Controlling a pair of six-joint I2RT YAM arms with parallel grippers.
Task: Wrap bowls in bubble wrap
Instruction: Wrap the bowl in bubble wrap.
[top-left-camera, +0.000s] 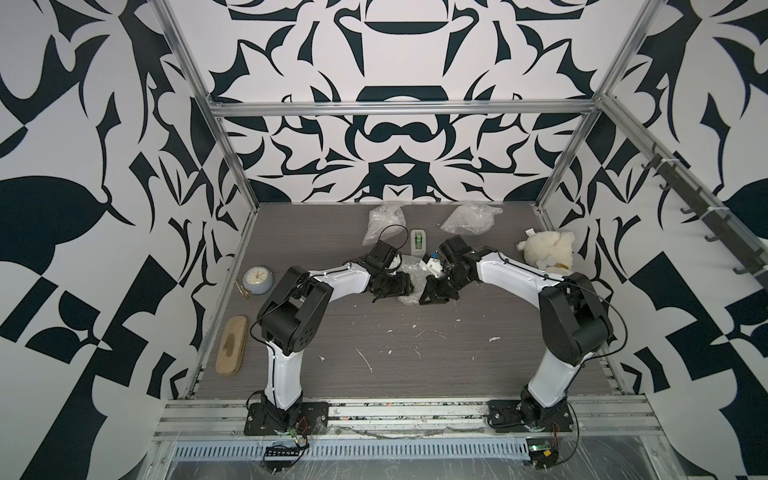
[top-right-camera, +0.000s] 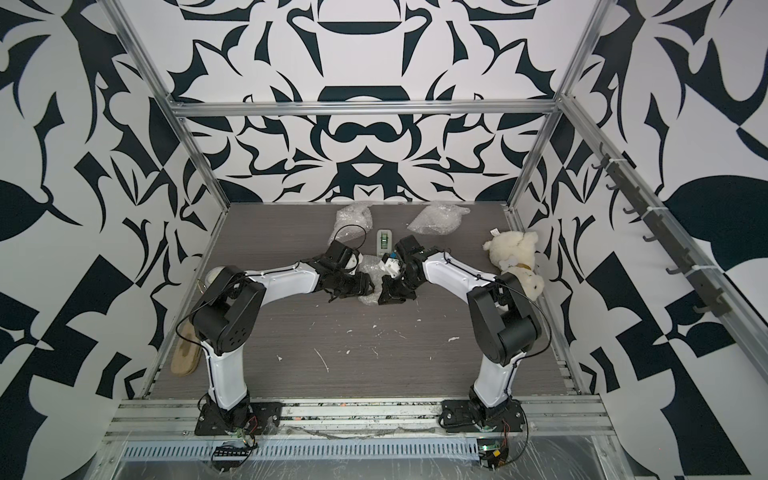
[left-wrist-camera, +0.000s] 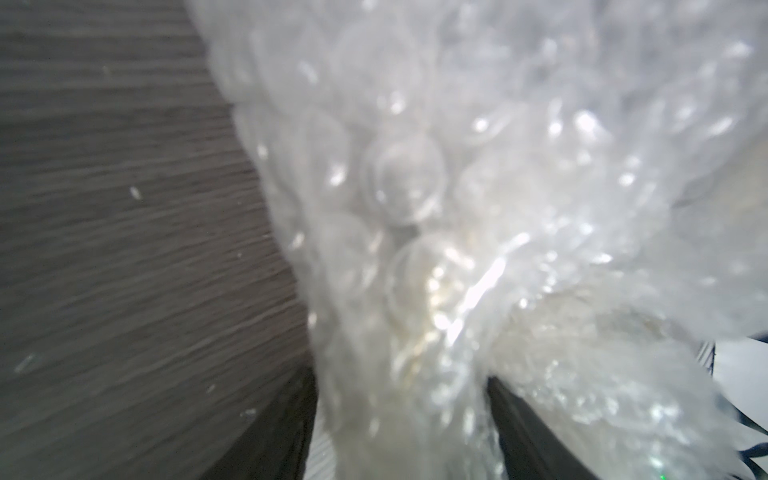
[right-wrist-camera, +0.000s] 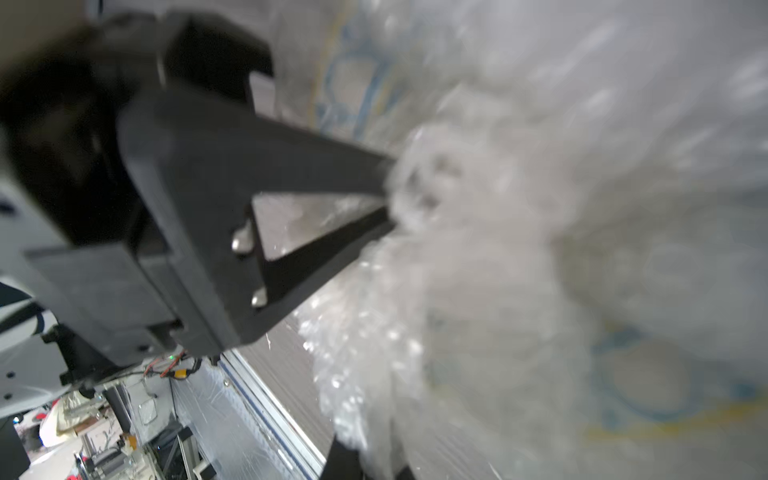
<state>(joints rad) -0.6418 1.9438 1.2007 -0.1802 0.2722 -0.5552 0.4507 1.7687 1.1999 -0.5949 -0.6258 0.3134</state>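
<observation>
A crumpled bundle of bubble wrap lies mid-table between my two arms in both top views. My left gripper comes in from the left. The wrap fills the space between its black fingers, which press on it from both sides. My right gripper comes from the right, shut on a pinched fold of the same wrap. A bowl with blue pattern and yellow lines shows blurred through the plastic. Two more bubble wrap bundles lie near the back wall; what is inside them is hidden.
A pale round alarm clock and a tan oval pad lie along the left edge. A small white remote-like device lies just behind the grippers. A cream plush toy sits at the right wall. White scraps dot the table's front.
</observation>
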